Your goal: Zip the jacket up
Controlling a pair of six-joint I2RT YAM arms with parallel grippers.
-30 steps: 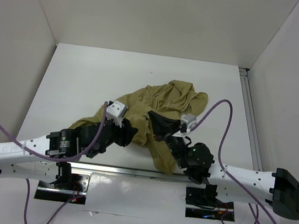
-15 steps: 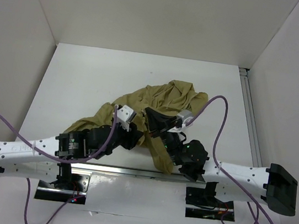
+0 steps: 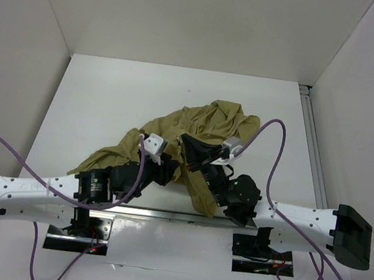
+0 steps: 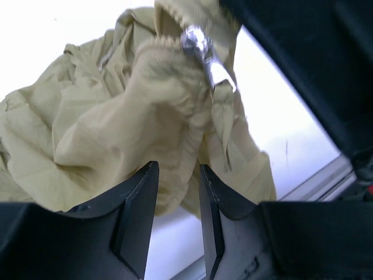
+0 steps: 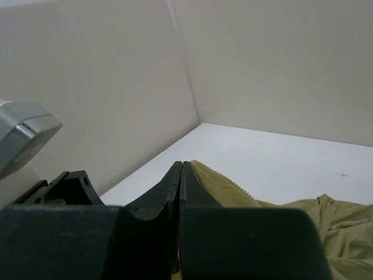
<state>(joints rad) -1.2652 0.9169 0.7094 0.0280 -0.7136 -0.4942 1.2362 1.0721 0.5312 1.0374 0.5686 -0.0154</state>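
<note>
Khaki jacket (image 3: 210,126) crumpled on a white table (image 3: 95,99), with plain walls (image 3: 190,15) on three sides.
It lies bunched mid-table, toward the near edge. The right gripper (image 5: 179,166) is clamped on its toothed zip edge. The left gripper (image 4: 175,172) has its fingers (image 4: 137,210) slightly apart near the silver slider (image 4: 195,39), with fabric behind the gap. Purple cables (image 3: 275,159) loop over both arms.

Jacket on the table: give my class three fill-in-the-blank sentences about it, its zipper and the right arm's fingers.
The jacket lies crumpled, not flat, on a ___ table. In the left wrist view, its zipper slider is shiny ___ metal. The right fingers are ___, with the jacket's toothed edge coming out at their tips.
Missing words: white; silver; shut.
</note>
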